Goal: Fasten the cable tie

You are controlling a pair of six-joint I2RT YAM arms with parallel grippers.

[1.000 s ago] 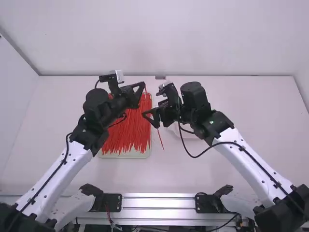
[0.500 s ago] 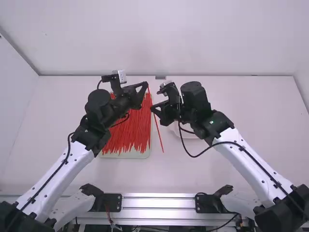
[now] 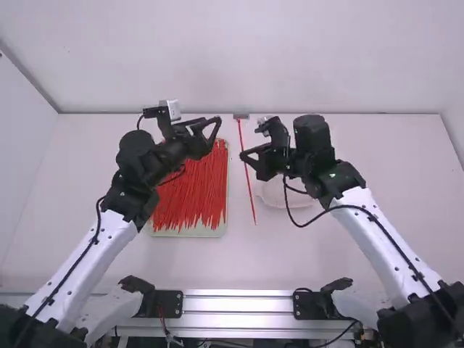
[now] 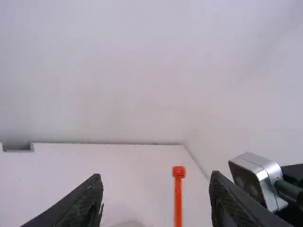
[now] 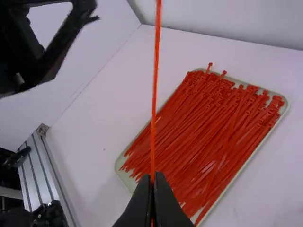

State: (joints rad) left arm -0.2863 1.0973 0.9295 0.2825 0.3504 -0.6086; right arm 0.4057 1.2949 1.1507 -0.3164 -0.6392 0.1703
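With my right claw (image 5: 152, 183) pinched shut on the strap of one red cable tie (image 5: 155, 90), lifted beside the tray (image 3: 188, 233) of spares, its head stands beyond my left claw's (image 4: 155, 187) parted fingers, which I judge must next grip it for threading.

Cable tie (image 5: 156, 71), in right end effector (image 5: 152, 178): orange-red. Tie pile (image 3: 196, 190) below it: matching red; tray (image 3: 187, 232) pale cream-green. Counter (image 3: 377, 152): white. Left end effector (image 4: 155, 177): black, cross-hatched.
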